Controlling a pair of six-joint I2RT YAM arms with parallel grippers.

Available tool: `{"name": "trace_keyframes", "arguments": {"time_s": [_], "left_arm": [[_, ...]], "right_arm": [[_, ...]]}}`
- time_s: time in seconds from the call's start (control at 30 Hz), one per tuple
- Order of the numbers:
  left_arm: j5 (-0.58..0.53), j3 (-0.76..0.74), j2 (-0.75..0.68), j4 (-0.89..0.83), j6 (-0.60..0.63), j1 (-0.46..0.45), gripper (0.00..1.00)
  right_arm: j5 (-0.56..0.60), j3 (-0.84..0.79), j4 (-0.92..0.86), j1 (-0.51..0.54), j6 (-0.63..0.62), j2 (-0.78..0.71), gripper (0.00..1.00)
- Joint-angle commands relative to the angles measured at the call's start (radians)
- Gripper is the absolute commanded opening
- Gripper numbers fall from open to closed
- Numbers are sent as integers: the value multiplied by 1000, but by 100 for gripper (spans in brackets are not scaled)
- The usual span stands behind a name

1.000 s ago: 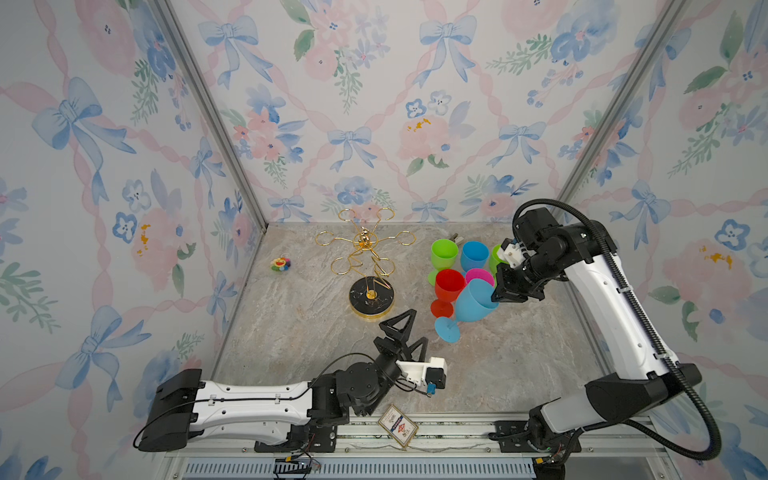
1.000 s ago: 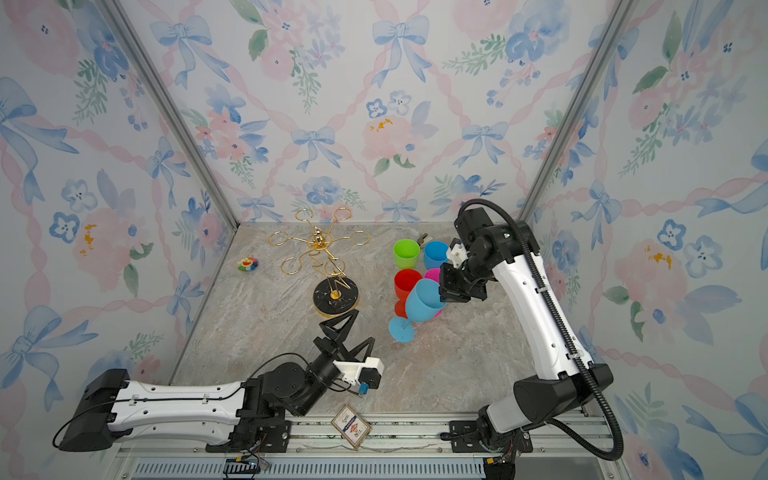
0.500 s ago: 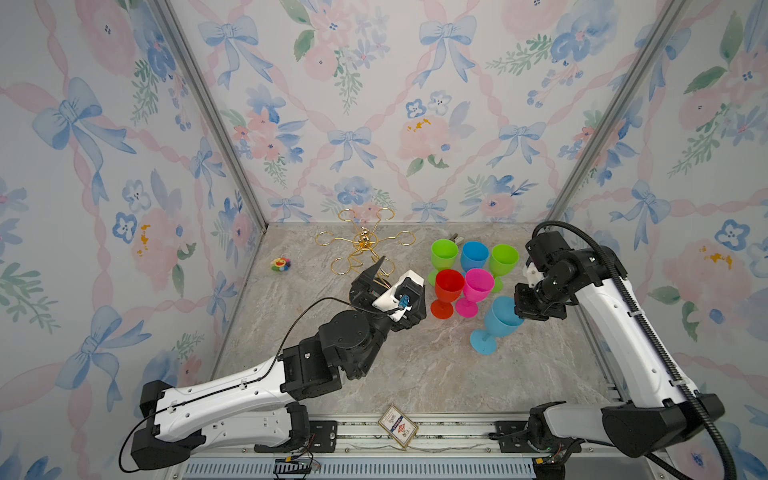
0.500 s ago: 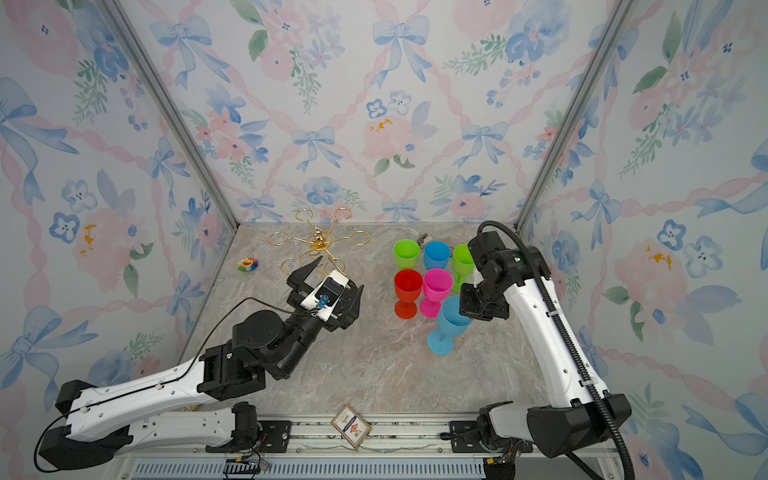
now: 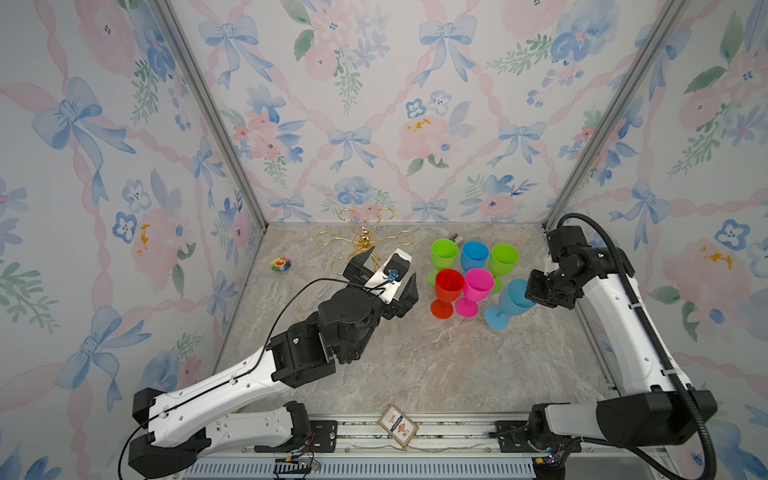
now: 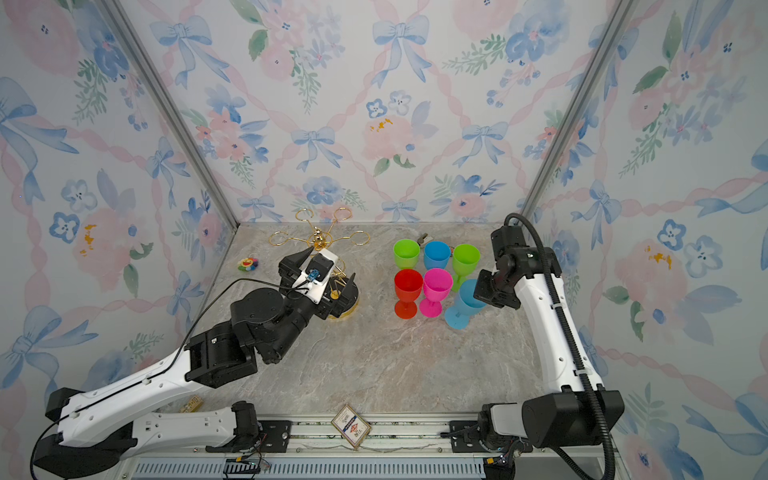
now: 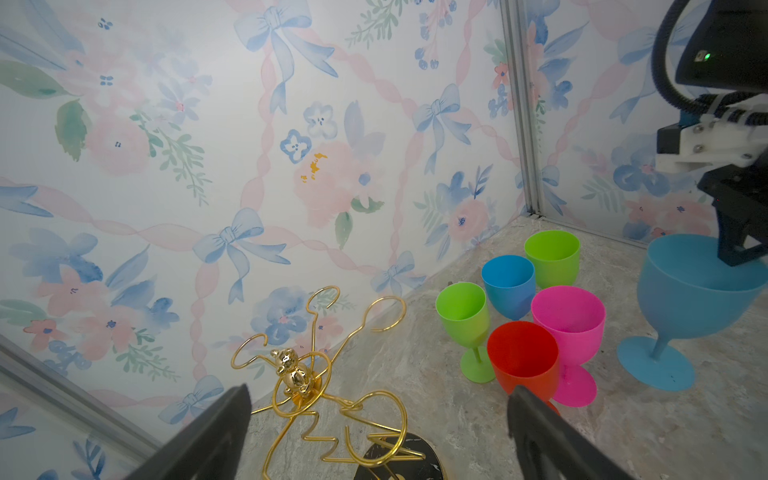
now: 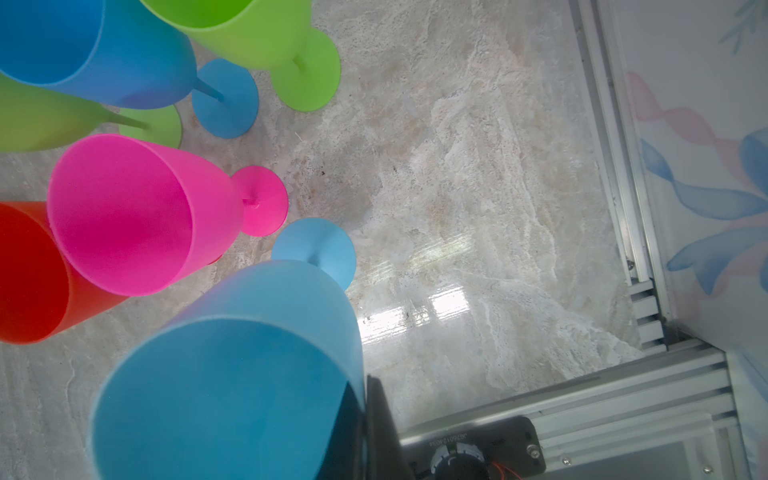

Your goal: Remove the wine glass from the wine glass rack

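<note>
Right gripper (image 5: 532, 292) jaws pinched on blue wine glass (image 5: 509, 302) rim. Foot tilted, not flat on table (image 5: 415, 357), just beside pink glass (image 5: 478, 286), well apart from rack (image 5: 365, 241). Left gripper (image 5: 386, 270) jaws wide, at rack.

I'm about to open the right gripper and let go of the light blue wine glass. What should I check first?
1. Right gripper shut on the rim of the light blue wine glass: ok.
2. Its foot flat on the table: not yet. The glass leans, and the foot is tilted with it; whether its edge touches the table, cannot tell.
3. Foot apart from the pink wine glass: ok, a narrow gap shows.
4. Loops in view on the wine glass rack bare, no glass hanging: ok.
5. Left gripper open, holding nothing, above the rack and away from the glasses: ok.
</note>
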Motion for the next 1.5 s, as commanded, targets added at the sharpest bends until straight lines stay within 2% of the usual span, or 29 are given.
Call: {"name": "trace_keyframes", "arguments": {"time_s": [0.0,0.23,0.83,1.47], "left_arm": [[26,23,-7,-41,-26,6,98],[34,23,-6,-41,-23,8,98],[51,-8,-17,-40,-49,38,98],[53,-9,-36,-48,-63,58,98]], "right_arm": [[31,-5,37,-29,-33,36,0],[34,27,47,-68,-71,87,0],[36,92,141,-72,-45,224,0],[29,94,157,-68,-50,257,0]]}}
